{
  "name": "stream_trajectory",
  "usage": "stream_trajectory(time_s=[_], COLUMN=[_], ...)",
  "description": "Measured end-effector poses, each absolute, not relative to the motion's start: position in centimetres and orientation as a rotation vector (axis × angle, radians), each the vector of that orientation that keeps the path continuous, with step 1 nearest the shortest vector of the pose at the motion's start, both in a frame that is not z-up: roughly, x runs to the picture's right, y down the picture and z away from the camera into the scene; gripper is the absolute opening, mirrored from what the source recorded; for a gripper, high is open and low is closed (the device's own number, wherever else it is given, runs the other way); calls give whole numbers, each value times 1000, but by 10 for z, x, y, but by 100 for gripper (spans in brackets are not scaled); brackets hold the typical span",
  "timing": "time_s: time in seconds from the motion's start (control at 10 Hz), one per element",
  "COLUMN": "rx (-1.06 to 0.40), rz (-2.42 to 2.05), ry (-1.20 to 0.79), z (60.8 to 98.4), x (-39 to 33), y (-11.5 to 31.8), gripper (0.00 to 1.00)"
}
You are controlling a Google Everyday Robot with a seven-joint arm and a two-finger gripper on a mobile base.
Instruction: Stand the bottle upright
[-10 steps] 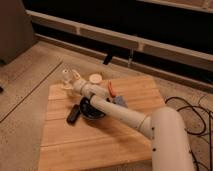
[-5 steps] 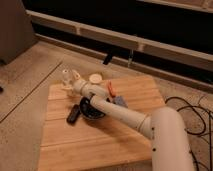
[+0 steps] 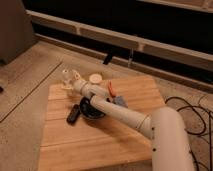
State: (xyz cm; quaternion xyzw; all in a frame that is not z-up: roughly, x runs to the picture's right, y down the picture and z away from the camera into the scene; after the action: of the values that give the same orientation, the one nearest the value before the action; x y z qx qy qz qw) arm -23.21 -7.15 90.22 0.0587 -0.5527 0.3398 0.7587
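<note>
Nothing moved, hand [image 3: 68,78] over bottle [image 3: 65,87], table's [image 3: 100,145] far-left edge.

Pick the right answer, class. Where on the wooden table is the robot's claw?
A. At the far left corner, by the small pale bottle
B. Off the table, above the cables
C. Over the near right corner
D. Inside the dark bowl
A: the arm reaches across the wooden table, passing over the dark bowl, and its claw sits at the far left corner by the small pale bottle.
</note>
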Motion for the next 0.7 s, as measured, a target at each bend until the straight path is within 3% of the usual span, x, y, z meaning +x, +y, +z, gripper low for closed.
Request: stream_trajectory(time_s=[0.3, 0.5, 0.7], rx=[128, 128, 128], rz=[740, 740, 740], ry=[-1204, -1204, -1204], z=[902, 902, 902], x=[-232, -232, -232], y=[-71, -71, -72], gripper=[68, 79, 80])
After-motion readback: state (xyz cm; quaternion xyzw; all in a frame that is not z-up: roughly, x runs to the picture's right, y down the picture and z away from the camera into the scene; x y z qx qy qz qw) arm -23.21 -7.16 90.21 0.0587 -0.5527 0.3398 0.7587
